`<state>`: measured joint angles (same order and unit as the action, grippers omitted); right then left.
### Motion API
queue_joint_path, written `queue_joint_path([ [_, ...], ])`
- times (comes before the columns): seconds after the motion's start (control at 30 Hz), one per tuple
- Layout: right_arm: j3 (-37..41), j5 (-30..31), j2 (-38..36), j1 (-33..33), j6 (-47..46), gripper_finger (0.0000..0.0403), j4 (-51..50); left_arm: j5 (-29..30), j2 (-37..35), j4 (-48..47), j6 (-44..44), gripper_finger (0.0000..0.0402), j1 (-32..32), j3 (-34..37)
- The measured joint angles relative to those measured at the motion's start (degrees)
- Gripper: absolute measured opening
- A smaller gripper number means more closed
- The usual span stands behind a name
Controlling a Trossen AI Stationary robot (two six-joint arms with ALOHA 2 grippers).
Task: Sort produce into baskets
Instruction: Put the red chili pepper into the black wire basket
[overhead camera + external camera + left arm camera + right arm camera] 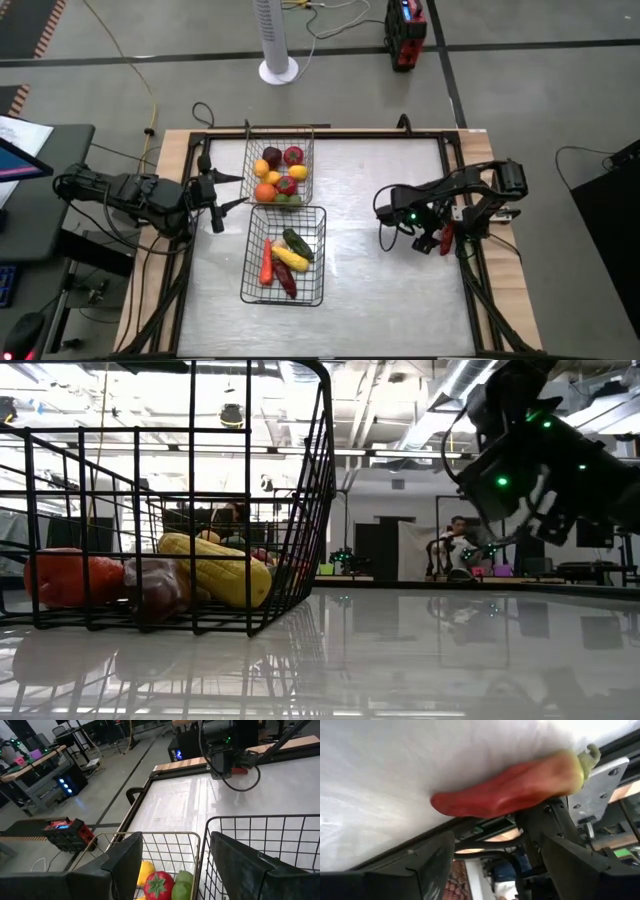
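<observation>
Two wire-mesh baskets stand mid-table. The far basket (300,152) holds round red, orange, yellow and green pieces. The near basket (312,262) holds long pieces: orange, yellow corn (215,568), green and dark red. A long red pepper (510,790) lies on its side on the table by the right edge rail; it also shows in the high view (447,238). My right gripper (495,865) is open just short of the pepper, one finger to each side, touching nothing. My left gripper (228,190) is open and empty, left of the baskets, and looks over the far basket's tomato (159,885).
The metal frame rail (600,785) and black cables (478,215) run right beside the pepper. Bare tabletop (370,220) lies between the baskets and my right arm. A person sits far off in the room behind the table (457,535).
</observation>
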<state>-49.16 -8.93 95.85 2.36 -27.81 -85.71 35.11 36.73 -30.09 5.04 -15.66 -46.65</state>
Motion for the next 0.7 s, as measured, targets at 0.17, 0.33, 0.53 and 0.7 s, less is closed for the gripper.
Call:
queue_joint_path([
  [0.17, 2.0, 0.0, 0.0, -2.5, -0.2, 0.0317, -0.1, 0.0, 0.0, 0.0, 0.0, 0.0223, 0.0, 0.0],
  [0.33, 2.6, 0.3, 1.0, -3.7, -0.2, 0.0317, 2.0, 0.0, 0.0, 0.0, 0.0, 0.0223, 0.0, 0.0],
  [0.53, 2.6, 3.2, 8.0, -3.9, 2.1, 0.0317, 1.7, 0.0, 0.0, 0.0, -0.1, 0.0223, 0.0, 0.0],
  [0.7, 2.6, 5.0, 14.2, -3.9, 6.2, 0.0317, -0.8, 0.0, 0.0, 0.0, -0.1, 0.0223, 0.0, 0.0],
])
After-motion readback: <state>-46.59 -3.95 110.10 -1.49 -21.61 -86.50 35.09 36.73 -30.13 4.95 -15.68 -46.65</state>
